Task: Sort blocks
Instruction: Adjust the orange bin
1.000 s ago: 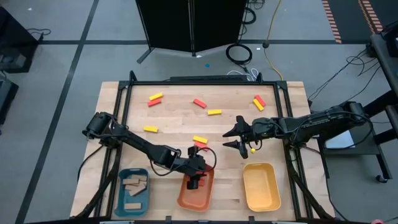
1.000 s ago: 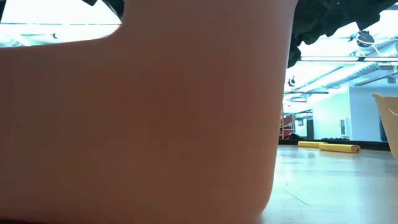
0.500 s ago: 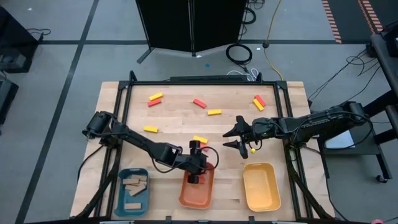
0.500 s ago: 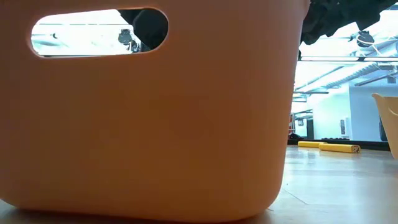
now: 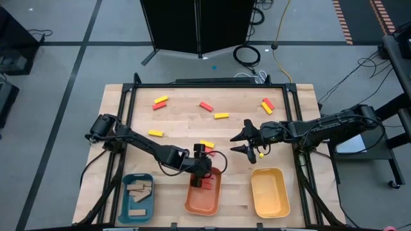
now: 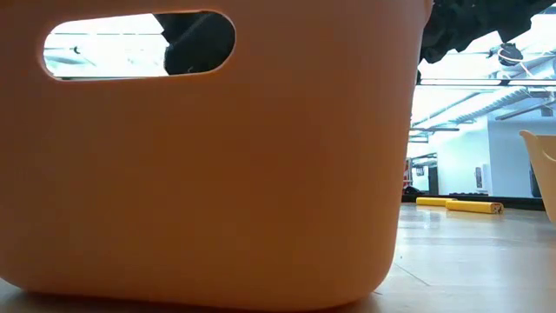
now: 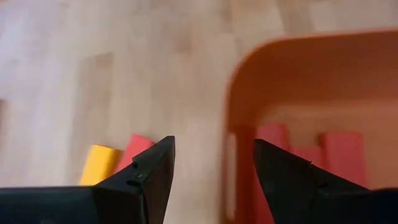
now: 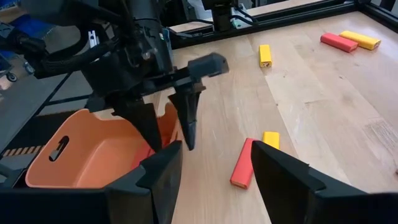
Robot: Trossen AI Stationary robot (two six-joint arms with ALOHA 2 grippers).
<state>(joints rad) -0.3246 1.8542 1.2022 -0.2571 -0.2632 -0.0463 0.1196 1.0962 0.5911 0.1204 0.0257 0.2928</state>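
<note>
Your wooden tabletop [image 5: 180, 122] stands on a grey floor with a dark cabinet behind it, and three trays line its near edge: the blue tray [image 5: 137, 197] with tan blocks, the orange tray [image 5: 202, 197] with red ones, and the yellow tray [image 5: 269, 192].

Your left hand [image 5: 204, 168] hovers at the orange tray's far rim, fingers spread and holding nothing, one finger over the tray wall and the other over bare wood. Just beyond lies a red block [image 7: 134, 149] touching a yellow block [image 7: 99, 163].

Your right hand [image 5: 246, 140] waits mid-table, also spread and empty.

Watch that pair: the blocks lie side by side, so closing on the red one may well drag or pinch the yellow along. The tray rim sits close too; a low sweep outward could catch and shove it. Other blocks [image 5: 212, 110] lie scattered farther back.
</note>
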